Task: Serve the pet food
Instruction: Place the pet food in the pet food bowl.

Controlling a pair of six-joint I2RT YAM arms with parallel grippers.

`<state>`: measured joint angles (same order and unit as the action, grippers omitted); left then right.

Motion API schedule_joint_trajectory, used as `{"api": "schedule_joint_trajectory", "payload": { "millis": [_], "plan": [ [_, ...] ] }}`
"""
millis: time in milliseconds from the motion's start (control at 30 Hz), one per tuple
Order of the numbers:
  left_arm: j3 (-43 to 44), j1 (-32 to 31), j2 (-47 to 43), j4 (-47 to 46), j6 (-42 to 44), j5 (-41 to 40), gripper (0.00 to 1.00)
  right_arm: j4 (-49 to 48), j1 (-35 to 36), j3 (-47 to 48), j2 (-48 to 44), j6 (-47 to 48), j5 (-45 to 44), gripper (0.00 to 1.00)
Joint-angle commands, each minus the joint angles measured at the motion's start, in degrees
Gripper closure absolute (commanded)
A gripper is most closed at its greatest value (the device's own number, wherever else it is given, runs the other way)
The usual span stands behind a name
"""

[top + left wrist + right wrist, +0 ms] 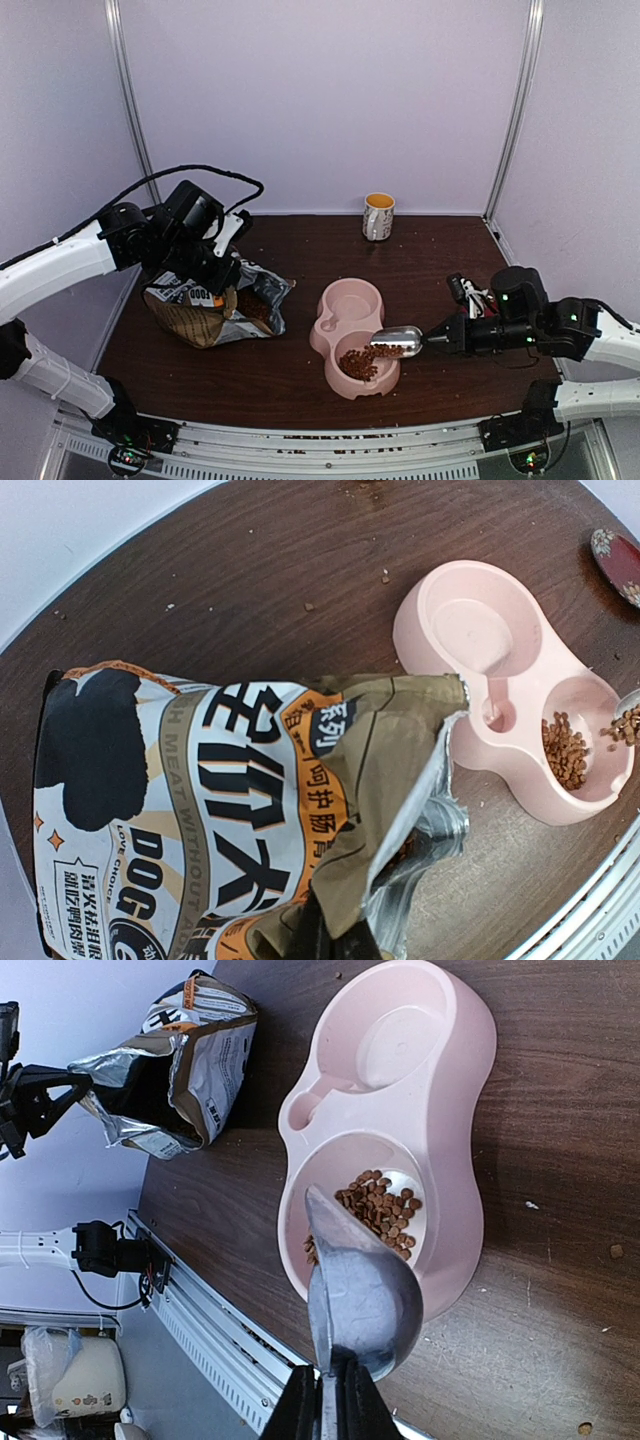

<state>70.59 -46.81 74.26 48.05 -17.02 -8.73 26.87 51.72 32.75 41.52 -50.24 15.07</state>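
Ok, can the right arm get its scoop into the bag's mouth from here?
Probably yes: the left end effector holds the bag with its mouth open toward the pink bowl, and only that low bowl lies between it and the scoop.

Plastic bowl (470,1160) — metal scoop (365,1300) — matt kibble (380,1210)

kibble (362,362) in bowl (352,298), bag (200,318) to its left

Left arm (50,265): white links, black joints, loose black cable (200,172).
Right arm (600,345): white links, black joints, small green lights (575,318).
Right end effector (335,1365): black, slim fingers.
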Motion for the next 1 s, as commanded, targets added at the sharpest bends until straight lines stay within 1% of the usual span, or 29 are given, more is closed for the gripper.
{"api": "schedule_joint_trajectory", "payload": {
  "millis": [0,333,733,967],
  "plan": [
    [0.96,1.19,-1.57,-5.43,0.49,-2.08,1.00,0.97,0.62,2.56,0.15,1.18,-1.66,1.00],
    [1.03,1.19,-1.56,-5.43,0.47,-2.08,1.00,5.04,1.57,5.97,1.73,2.78,-3.51,1.00],
    [1.04,1.17,-1.66,-5.40,0.49,-1.96,1.00,13.99,5.35,14.12,8.50,6.51,-8.56,1.00],
    [1.04,1.19,-1.75,-5.38,0.49,-1.92,1.00,15.66,6.09,16.45,10.65,7.90,-9.26,1.00]
  ]
}}
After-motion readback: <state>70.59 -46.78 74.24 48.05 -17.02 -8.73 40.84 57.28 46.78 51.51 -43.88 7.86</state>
